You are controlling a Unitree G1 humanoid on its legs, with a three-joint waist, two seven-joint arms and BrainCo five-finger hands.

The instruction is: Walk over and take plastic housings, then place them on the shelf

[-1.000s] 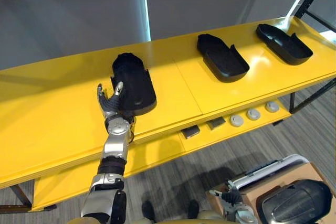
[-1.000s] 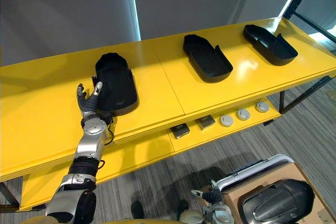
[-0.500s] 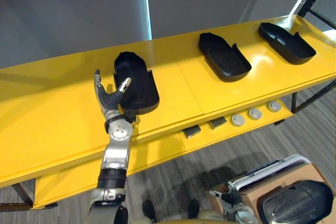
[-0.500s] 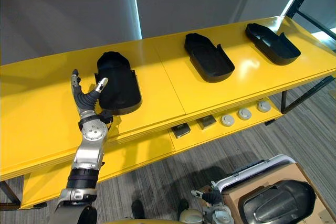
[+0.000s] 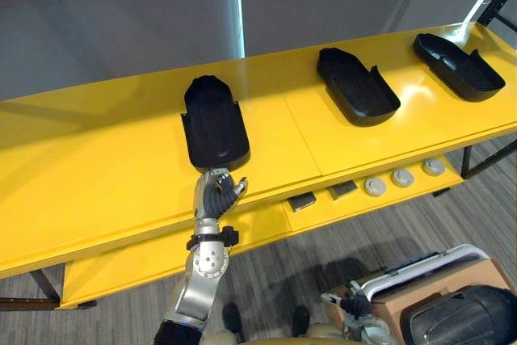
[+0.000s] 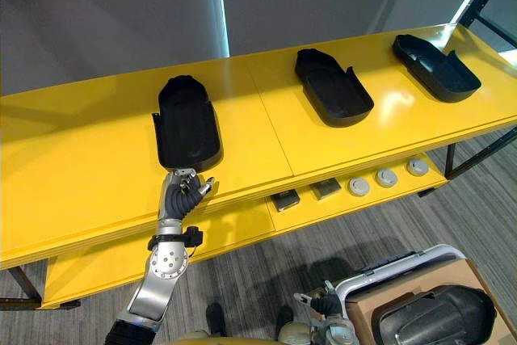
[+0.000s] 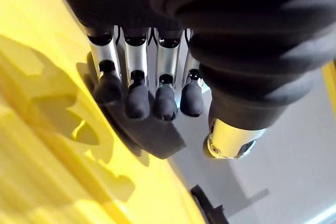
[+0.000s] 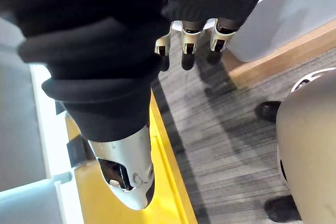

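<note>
**While the left hand is hovering at the shelf edge, three housings are lying on top**

Though the left hand (image 5: 215, 197) is reaching up to the front edge of the yellow shelf (image 5: 97, 175), it is grasping nothing. Its fingers (image 7: 137, 85) are curled nearly shut, with the thumb standing apart. Just past the fingertips the nearest plastic housing (image 5: 214, 123) is lying flat on the shelf; whether the tips are touching it cannot be told. Its long axis is running straight away from the fingers. The wide, squared end is facing them and the narrower rounded end is pointing off toward the back of the shelf. It is showing as a matte black shell, hollow side up, with low walls rising round the rim.

Well off to the right of the fingers, a second housing (image 5: 358, 86) and a third housing (image 5: 458, 66) are lying hollow side up too, both angled across the shelf.

Low over the grey floor, the right hand (image 8: 187, 51) is dangling with loose fingers, carrying nothing.
</note>
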